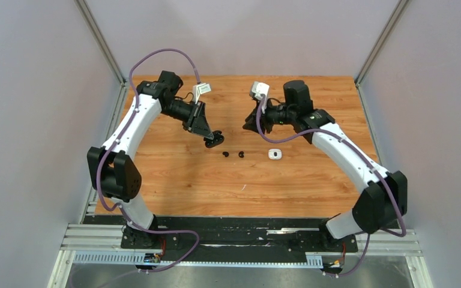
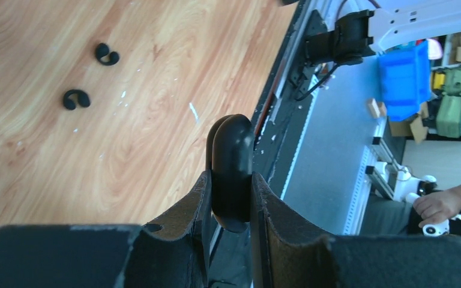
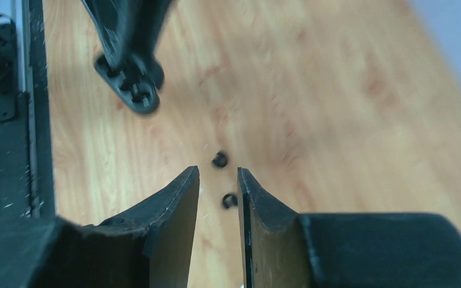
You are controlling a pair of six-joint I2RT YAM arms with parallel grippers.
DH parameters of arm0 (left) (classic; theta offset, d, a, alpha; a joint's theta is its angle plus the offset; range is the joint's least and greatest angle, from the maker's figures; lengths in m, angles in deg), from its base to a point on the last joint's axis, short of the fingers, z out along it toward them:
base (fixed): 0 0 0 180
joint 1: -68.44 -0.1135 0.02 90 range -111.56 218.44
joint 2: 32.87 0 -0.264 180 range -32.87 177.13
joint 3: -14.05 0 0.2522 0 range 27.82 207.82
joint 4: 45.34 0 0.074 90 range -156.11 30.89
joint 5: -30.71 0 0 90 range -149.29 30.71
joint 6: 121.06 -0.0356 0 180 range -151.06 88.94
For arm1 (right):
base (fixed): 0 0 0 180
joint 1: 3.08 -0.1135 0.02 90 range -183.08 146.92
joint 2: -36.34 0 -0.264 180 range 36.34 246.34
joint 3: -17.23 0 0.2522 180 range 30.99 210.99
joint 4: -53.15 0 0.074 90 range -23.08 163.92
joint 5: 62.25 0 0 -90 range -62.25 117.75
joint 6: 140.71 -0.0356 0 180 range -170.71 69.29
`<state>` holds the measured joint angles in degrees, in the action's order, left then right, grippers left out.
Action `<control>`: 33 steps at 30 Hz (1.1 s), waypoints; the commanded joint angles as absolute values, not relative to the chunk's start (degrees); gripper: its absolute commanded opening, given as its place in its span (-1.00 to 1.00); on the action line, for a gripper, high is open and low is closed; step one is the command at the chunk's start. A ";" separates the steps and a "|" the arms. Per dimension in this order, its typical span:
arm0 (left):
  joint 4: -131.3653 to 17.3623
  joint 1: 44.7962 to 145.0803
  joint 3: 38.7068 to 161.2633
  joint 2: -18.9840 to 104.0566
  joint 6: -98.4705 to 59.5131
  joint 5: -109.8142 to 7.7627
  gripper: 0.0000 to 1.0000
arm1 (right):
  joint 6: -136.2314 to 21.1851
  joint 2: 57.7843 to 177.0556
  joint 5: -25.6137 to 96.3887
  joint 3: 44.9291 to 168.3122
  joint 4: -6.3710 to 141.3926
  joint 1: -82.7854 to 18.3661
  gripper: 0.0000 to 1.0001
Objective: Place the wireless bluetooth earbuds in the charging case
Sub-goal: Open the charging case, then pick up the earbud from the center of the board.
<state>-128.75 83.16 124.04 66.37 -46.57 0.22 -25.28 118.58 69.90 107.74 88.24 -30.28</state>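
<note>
Hardly started. Grips a black rounded plastic charging case (image 2: 233, 138) in the clenched left gripper (image 2: 230, 178), apparently lifted off the brown wooden table (image 1: 174, 174), centre-left of the overhead view. Leaves two small black hooked earbuds (image 1: 225, 154) loose on the wood at mid-frame, neither seated. Hangs the right gripper (image 3: 218, 174) released and empty above them. Just right of them, a small white rounded case (image 1: 275, 154); contents impossible to tell. To do: seating both.

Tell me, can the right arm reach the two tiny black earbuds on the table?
Probably yes. The right gripper is open and empty, and the black earbuds lie in the open on the table right in front of it. The left gripper, shut on the black case, sits off to the side.
</note>
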 commanded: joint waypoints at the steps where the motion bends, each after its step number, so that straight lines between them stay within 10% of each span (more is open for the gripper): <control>1: -129.62 81.23 122.37 61.09 -49.31 -3.39 -1.00 | -28.76 124.94 73.06 103.24 92.49 -29.71 -0.38; 12: -129.60 77.00 116.54 56.14 -48.46 -4.42 -1.00 | 4.42 142.92 74.15 117.65 108.39 -30.34 -0.38; 33: -126.61 70.70 110.50 50.93 -44.29 -11.21 -1.00 | -28.93 154.82 65.80 120.38 93.50 -36.39 -0.45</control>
<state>-128.01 71.29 111.32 54.79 -45.30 -10.99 -25.50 154.40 67.19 118.99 96.50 -36.67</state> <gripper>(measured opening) 0.307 0.274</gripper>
